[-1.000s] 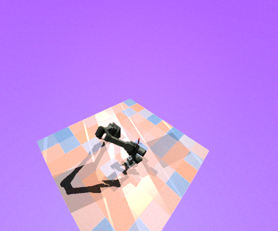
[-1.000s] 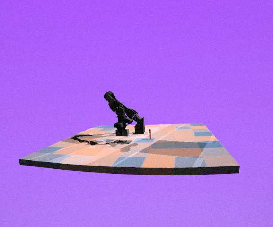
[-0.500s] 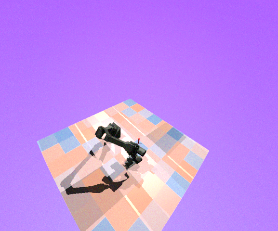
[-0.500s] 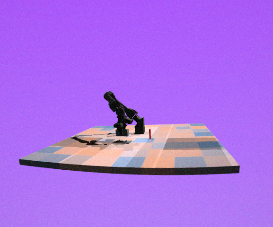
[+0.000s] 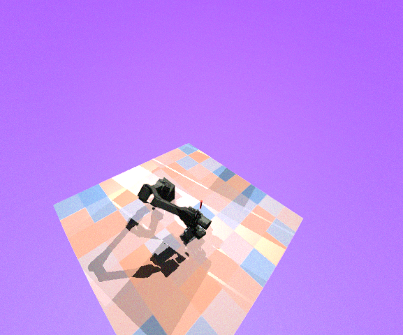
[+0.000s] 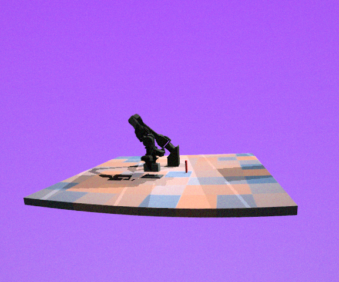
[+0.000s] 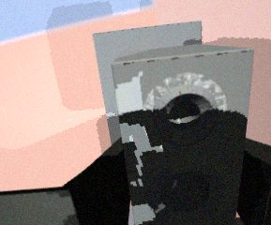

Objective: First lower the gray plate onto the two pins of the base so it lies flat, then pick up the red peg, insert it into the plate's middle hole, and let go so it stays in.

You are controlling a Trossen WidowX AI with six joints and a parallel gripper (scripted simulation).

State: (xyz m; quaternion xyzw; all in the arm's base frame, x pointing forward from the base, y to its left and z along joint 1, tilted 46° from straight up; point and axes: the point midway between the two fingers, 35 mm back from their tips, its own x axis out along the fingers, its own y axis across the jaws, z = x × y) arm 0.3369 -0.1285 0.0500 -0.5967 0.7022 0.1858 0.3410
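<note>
In the wrist view my gripper (image 7: 166, 138) is shut on the gray plate (image 7: 182, 75), with a dark finger at each side of it. The plate's round middle hole (image 7: 187, 105) faces the camera, and its lower half lies in shadow. A second gray slab (image 7: 144, 39), the base, shows just behind and beyond the plate; its pins are hidden. In the top and exterior views the gripper (image 5: 194, 234) (image 6: 173, 160) hangs low over the floor. The red peg (image 5: 201, 204) (image 6: 186, 164) stands upright on the floor, a short way from the gripper.
The arm's own base (image 5: 158, 190) (image 6: 151, 166) stands near the middle of the patchwork floor (image 5: 230, 281) (image 6: 193, 194). The floor ends in sharp edges on all sides. Dark arm shadows fall across it.
</note>
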